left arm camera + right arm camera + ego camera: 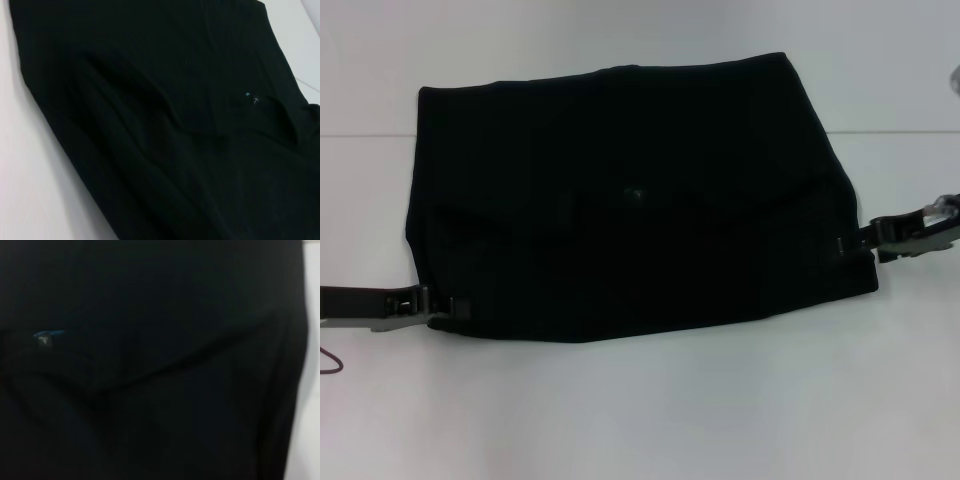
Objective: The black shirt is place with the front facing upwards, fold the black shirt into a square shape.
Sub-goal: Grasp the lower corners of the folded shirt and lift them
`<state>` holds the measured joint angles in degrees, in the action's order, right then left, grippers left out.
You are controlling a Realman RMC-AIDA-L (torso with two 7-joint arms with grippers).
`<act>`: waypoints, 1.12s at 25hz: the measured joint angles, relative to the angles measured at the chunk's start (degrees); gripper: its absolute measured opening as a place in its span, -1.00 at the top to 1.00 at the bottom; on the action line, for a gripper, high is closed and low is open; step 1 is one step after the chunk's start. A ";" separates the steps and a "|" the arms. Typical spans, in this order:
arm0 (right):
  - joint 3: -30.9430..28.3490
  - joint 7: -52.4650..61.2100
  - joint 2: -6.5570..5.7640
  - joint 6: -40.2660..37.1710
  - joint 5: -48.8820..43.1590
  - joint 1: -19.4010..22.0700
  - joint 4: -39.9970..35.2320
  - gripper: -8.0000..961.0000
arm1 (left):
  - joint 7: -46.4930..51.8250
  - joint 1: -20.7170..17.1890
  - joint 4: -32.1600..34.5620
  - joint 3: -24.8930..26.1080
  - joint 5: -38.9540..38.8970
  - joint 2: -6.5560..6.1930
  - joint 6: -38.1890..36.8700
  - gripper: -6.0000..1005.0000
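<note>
Black shirt (630,200) folded flat mid-table (640,410). Left gripper (442,306) at its near-left corner, right gripper (853,243) at its right edge; grip state of both: can't tell.

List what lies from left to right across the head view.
Left tool at the shirt's near left corner → black shirt → right tool at the shirt's right edge.

Head camera looks down from above on the whole black shirt (640,200); both wrist cameras sit close over it, sharing its blue neck label (248,95).
</note>
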<state>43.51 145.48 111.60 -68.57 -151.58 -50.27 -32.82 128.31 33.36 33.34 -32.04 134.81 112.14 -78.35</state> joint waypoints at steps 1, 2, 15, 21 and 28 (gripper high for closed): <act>0.01 -0.15 0.43 0.31 0.02 -0.01 0.04 -0.77 | 0.00 -0.06 0.04 0.04 -0.01 0.00 -0.03 0.92; 0.00 -0.30 0.78 0.51 0.03 -0.01 0.03 -0.75 | 0.00 -0.09 0.05 0.06 -0.01 0.00 -0.05 0.92; 0.84 -0.63 2.96 0.54 -0.29 0.33 -1.71 -0.51 | 0.01 -0.20 0.24 0.05 -0.09 -0.09 -0.41 0.92; 0.68 -0.62 2.39 0.01 -0.08 0.74 -1.78 0.06 | 0.01 -0.01 0.24 0.14 -0.11 -0.15 -0.84 0.92; 0.04 -2.41 0.63 -7.55 -0.03 1.40 -3.53 0.59 | 0.63 0.21 0.02 0.32 -0.03 -1.43 -7.31 0.92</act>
<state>43.54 143.07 112.23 -76.12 -151.61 -48.87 -36.35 128.94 33.57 33.36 -31.72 134.78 110.71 -85.66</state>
